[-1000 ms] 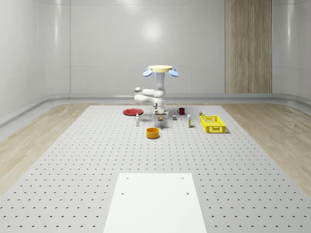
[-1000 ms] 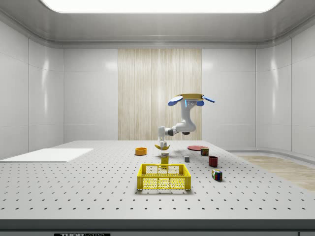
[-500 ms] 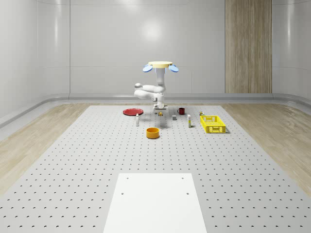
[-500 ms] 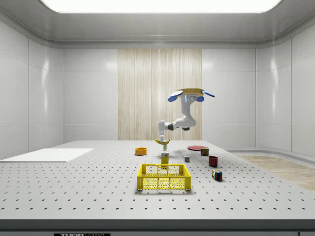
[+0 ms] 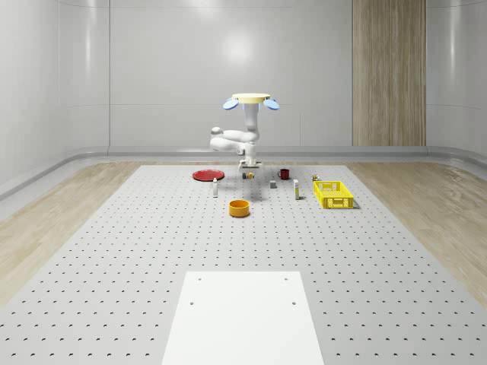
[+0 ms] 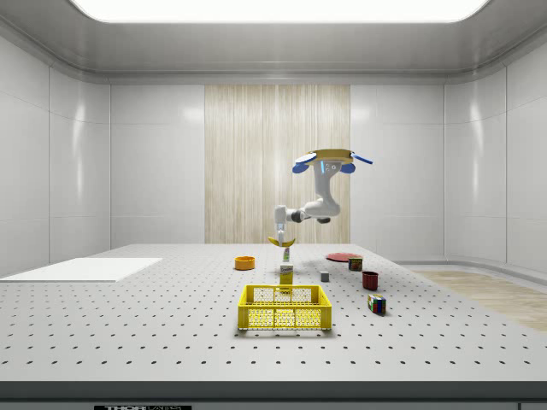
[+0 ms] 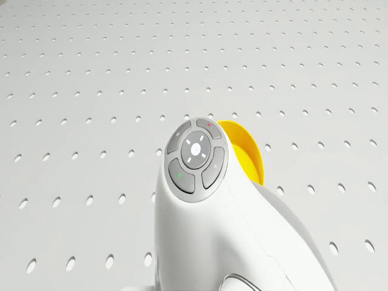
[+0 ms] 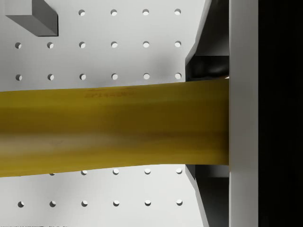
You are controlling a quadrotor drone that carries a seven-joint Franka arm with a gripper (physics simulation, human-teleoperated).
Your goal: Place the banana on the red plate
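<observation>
Gripper (image 6: 280, 237) clamped on the banana (image 8: 113, 127); in the wrist view the fruit runs straight across between the fingers, the fingers (image 8: 242, 113) pressed against it about its middle, so the hold is crosswise to its length — probably the steadiest grip for a curved thing carried in air. In the side view the banana hangs just below the gripper, clear of the perforated table (image 5: 152, 251), nothing touching it from beneath. Off to one side of the gripper, on the table, a grey block (image 8: 33, 16) sits near. The arm (image 7: 218, 230) reaches out and bends down from the drone (image 5: 250, 99), which hovers above the cluster of objects at the far part of the table, not resting on anything. An orange bowl (image 5: 240, 207) lies on the table beyond and below the wrist in the drone view, near the gripper but apart from it. A small carton (image 6: 285, 273) stands beneath the gripper in the side view, well below the banana. Farther off: the yellow basket (image 5: 333, 195), a dark red mug (image 5: 284, 173), a coloured cube (image 6: 376, 303). The red plate (image 5: 208, 175) lies flat to one side of the gripper, toward the whole-scene view's left, near but not under it. Judgement: carry stage, banana lifted high enough to clear the clutter; sideways travel to the plate and a lowering remain.
</observation>
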